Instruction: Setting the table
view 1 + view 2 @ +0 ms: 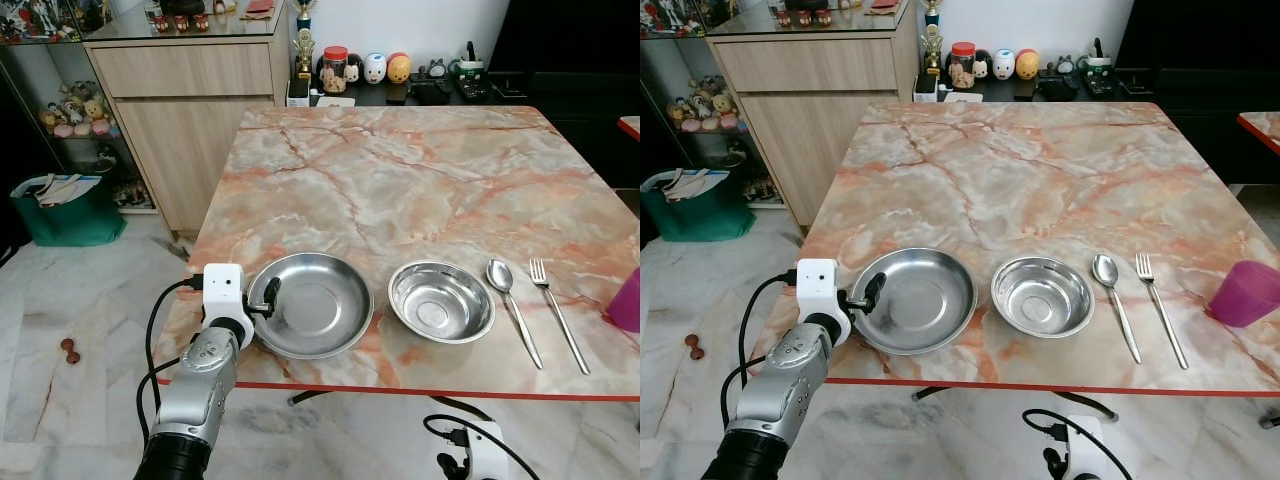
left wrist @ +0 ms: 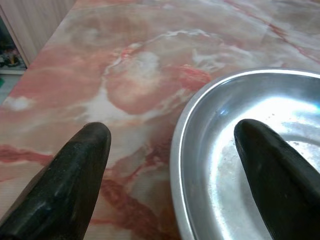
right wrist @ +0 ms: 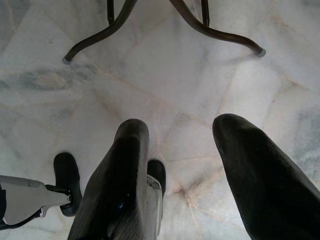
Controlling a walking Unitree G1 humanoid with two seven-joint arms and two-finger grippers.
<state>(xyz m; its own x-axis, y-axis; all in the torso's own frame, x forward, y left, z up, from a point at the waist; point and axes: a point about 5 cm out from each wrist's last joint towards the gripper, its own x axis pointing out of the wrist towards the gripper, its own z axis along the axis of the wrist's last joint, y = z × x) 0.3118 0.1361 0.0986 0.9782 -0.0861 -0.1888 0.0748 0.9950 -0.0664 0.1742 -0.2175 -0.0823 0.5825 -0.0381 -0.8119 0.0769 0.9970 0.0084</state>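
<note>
A round steel plate (image 1: 322, 310) lies near the front edge of the marble table (image 1: 400, 170). To its right sit a steel bowl (image 1: 441, 301), a spoon (image 1: 511, 304), a fork (image 1: 556, 310) and a purple cup (image 1: 1245, 292). My left gripper (image 1: 266, 300) is at the plate's left rim, open. In the left wrist view the left gripper (image 2: 172, 132) straddles the plate's rim (image 2: 181, 135), one finger inside the plate and one over the table. My right gripper (image 3: 180, 130) hangs below the table, open over the floor and holding nothing.
The table's front edge is a red strip (image 1: 420, 390). A wooden cabinet (image 1: 190, 100) and a green bag (image 1: 65, 210) stand to the left. A low dark shelf with jars and figurines (image 1: 370, 68) runs behind the table. Dark table legs (image 3: 200, 25) cross the marble floor.
</note>
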